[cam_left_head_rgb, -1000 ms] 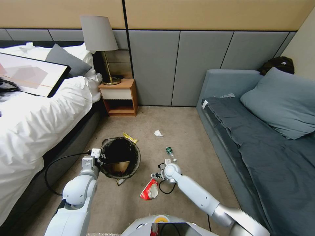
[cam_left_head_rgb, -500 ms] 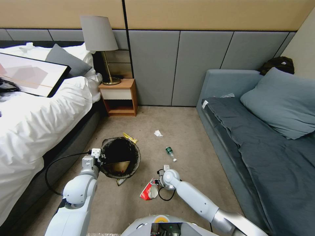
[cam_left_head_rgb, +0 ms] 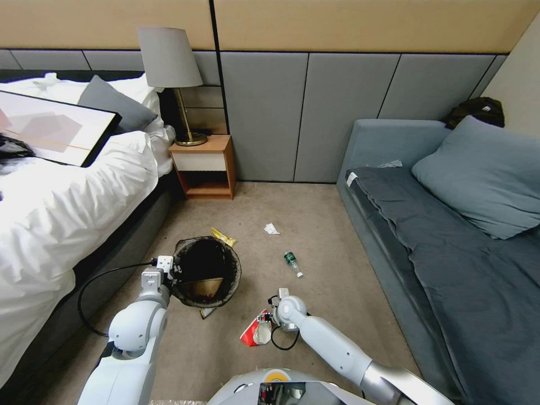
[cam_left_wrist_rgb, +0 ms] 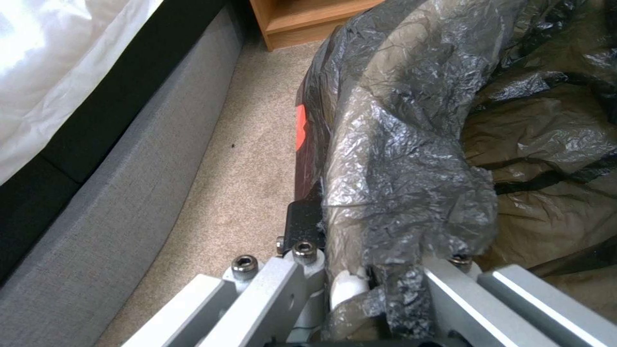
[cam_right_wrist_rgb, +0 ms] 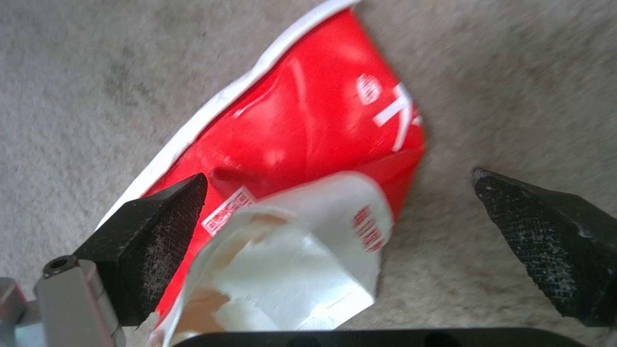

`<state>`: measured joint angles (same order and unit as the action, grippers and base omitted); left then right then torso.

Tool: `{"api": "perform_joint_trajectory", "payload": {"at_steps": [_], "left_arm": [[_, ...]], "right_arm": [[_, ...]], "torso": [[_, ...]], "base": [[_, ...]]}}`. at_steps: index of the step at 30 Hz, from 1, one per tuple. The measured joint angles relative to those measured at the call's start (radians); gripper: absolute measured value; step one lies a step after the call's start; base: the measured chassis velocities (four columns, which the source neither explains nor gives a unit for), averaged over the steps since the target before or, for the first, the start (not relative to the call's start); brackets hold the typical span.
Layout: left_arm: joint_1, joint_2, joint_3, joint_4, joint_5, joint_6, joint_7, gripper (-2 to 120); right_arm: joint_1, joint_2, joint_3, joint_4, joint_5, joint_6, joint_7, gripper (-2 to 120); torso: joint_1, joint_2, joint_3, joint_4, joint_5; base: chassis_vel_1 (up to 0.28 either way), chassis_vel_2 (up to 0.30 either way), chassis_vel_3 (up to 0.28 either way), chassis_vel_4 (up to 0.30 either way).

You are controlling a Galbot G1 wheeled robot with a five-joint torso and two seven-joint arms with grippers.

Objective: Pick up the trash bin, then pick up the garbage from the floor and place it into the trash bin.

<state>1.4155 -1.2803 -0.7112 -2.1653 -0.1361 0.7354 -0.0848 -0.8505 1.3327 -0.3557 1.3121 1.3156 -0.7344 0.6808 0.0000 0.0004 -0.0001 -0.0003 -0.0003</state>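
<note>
The left gripper (cam_left_wrist_rgb: pixel 360 284) is clamped on the rim of the trash bin (cam_left_head_rgb: pixel 206 271), already in hand beside the bed; the right gripper (cam_right_wrist_rgb: pixel 341 231) hangs spread wide over the red-and-white wrapper (cam_right_wrist_rgb: pixel 302 159) on the carpet, not yet grasped; the bottle (cam_left_head_rgb: pixel 292 262), tissue (cam_left_head_rgb: pixel 271 229) and gold wrapper (cam_left_head_rgb: pixel 223 237) remain on the floor.

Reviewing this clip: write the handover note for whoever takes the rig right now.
Left gripper: shut on the trash bin at its bag-lined rim, beside the bed.
Right gripper: open, fingers either side of the red-and-white wrapper on the carpet; not gripped.
Done: bin gripped; some brown paper seems to lie inside.
Left: wrapper, small bottle, white tissue, gold wrapper behind the bin, and a scrap at its near side.
</note>
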Motion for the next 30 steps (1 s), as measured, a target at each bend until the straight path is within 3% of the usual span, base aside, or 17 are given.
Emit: {"api": "perform_joint_trajectory", "payload": {"at_steps": [21,23,30], "left_arm": [[-0.007,0.004,0.005,0.013,0.003,0.0,0.004,1],[-0.006,0.004,0.005,0.013,0.004,0.0,0.004,1],[-0.004,0.004,0.003,0.01,0.004,0.0,0.004,1]], "right_arm": [[-0.019,-0.01,-0.026,0.026,0.013,-0.001,0.004,100],[-0.017,-0.009,-0.022,0.021,0.0,-0.003,-0.01,95],[-0.014,-0.013,-0.02,0.019,-0.011,-0.004,-0.028,94]], "torso": [[0.0,0.0,0.0,0.0001,0.0002],[0.0,0.0,0.0,-0.0003,-0.0003],[0.0,0.0,0.0,0.0001,0.0001]], "base": [[0.0,0.0,0.0,0.0],[0.0,0.0,0.0,0.0],[0.0,0.0,0.0,0.0]]}}
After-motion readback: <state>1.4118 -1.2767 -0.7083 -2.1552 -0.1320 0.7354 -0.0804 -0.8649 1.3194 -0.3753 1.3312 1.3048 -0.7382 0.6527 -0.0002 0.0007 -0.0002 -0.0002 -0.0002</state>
